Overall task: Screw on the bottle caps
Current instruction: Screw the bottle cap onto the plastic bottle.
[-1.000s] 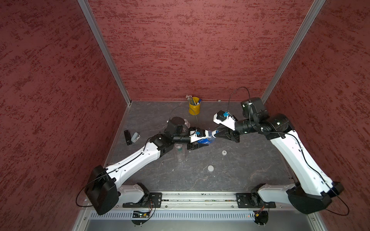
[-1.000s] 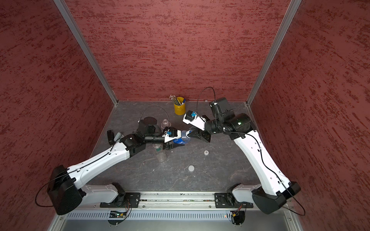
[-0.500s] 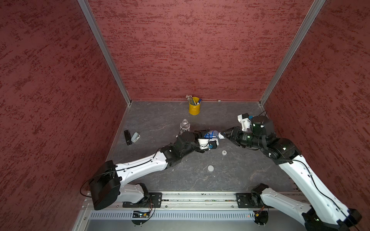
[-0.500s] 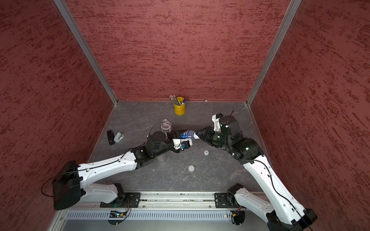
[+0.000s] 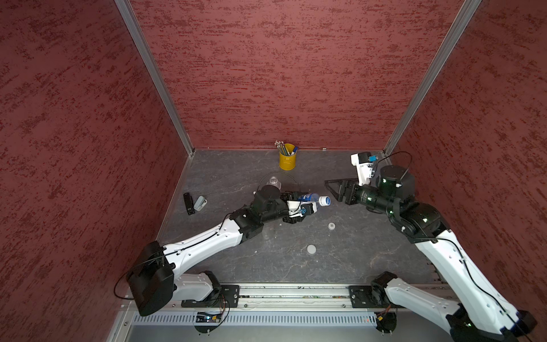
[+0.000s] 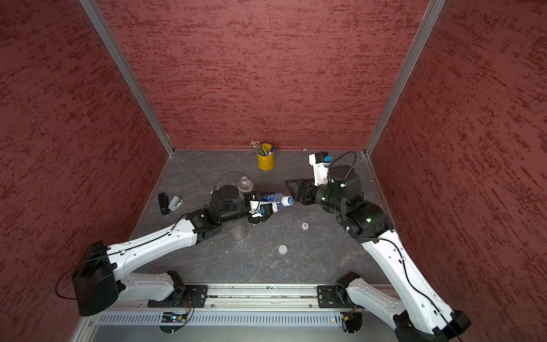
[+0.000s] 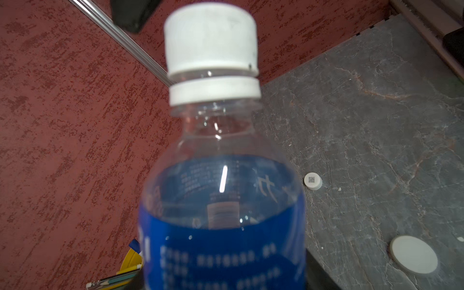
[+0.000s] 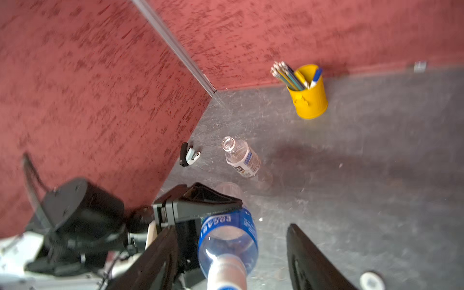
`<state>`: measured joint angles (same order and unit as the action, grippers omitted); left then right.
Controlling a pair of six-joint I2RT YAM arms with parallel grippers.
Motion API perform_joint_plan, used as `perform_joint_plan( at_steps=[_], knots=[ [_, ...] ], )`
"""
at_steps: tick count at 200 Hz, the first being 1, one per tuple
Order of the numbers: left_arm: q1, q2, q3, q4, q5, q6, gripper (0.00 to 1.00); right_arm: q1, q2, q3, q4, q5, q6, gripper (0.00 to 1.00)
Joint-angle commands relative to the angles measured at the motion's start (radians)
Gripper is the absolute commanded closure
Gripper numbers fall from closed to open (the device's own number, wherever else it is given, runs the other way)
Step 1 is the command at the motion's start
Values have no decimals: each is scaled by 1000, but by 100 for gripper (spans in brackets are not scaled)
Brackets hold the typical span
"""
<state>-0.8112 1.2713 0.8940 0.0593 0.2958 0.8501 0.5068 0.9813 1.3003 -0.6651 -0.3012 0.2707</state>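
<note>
Left gripper (image 5: 294, 207) jaws clamp the blue-labelled bottle (image 5: 309, 197), held roughly level above the table (image 5: 370, 251).
Right gripper (image 5: 331, 192) jaws stand wide apart, near the bottle's blue-and-white cap (image 5: 325, 200) without touching; the small marked cap (image 5: 331, 226) and the wide white cap (image 5: 311, 249) lie on the table.

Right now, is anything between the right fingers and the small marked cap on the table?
Nothing visible. The marked cap lies alone, with open space up to the right fingers; the bottle in the left fingers is off to the side.

The whole worktop (image 5: 355, 260) is seen from high at the front in both top views. The blue bottle (image 7: 221, 238) is framed closely by both wrist views, from opposite ends.
</note>
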Motion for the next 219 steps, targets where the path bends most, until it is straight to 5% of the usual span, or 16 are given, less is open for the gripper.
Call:
perform_joint_plan(
  at_steps=[1, 35, 86, 118, 176, 219],
  knots=[
    [30, -33, 43, -123, 196, -63, 46, 2, 38, 76, -135, -143, -554, 27],
    [53, -14, 78, -155, 268, -65, 46, 2, 85, 136, -324, -275, -1010, 27],
    [68, 15, 123, -194, 332, -71, 46, 2, 200, 304, -556, -223, -1315, 34],
    [67, 26, 121, -181, 345, -82, 46, 2, 231, 341, -577, -245, -1333, 48],
    [67, 42, 137, -171, 359, -86, 46, 3, 256, 347, -593, -280, -1337, 58],
    [61, 30, 126, -104, 345, -97, 46, 5, 296, 344, -589, -252, -1192, 67]
  ],
)
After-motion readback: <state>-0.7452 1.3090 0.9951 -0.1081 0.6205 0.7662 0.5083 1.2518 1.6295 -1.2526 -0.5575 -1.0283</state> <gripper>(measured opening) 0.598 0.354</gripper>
